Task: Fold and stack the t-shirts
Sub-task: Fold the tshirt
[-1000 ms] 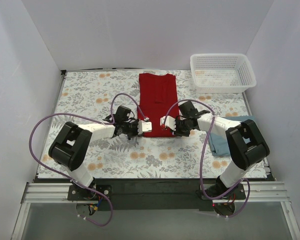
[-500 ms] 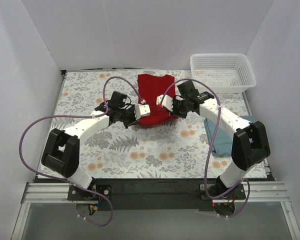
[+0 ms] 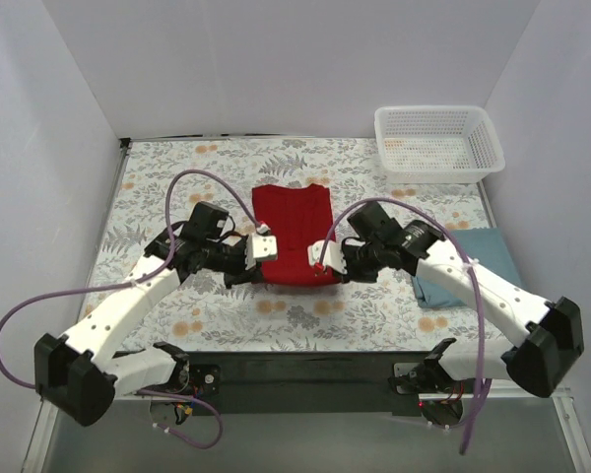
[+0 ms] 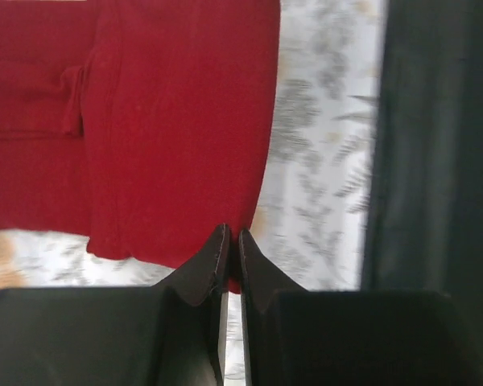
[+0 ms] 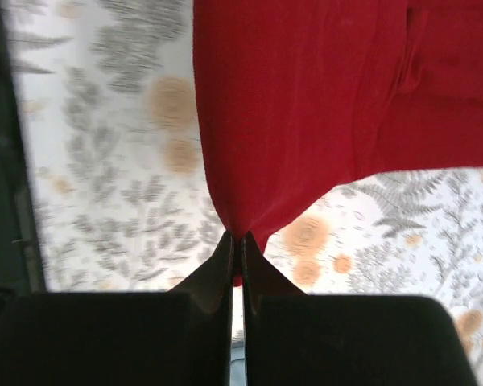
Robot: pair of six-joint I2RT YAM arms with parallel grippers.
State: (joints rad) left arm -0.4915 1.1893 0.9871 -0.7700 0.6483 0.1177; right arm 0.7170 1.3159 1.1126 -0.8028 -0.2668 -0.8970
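Observation:
The red t-shirt (image 3: 294, 232) is folded, with its near edge held up over the middle of the floral table. My left gripper (image 3: 263, 250) is shut on its near left corner. My right gripper (image 3: 322, 258) is shut on its near right corner. In the left wrist view the red t-shirt (image 4: 169, 121) runs into my left gripper (image 4: 232, 241) between shut jaws. In the right wrist view the red t-shirt (image 5: 306, 96) bunches into my right gripper (image 5: 235, 241). The blue-grey t-shirt (image 3: 463, 266) lies flat at the right, partly under the right arm.
A white lattice basket (image 3: 438, 143) stands at the back right corner. White walls enclose the table on three sides. The dark rail (image 3: 295, 370) holding the arm bases runs along the near edge.
Both grippers have moved from the back towards the near edge, holding the red t-shirt's corners. The shirt has shifted nearer and now has its near edge lifted off the table.

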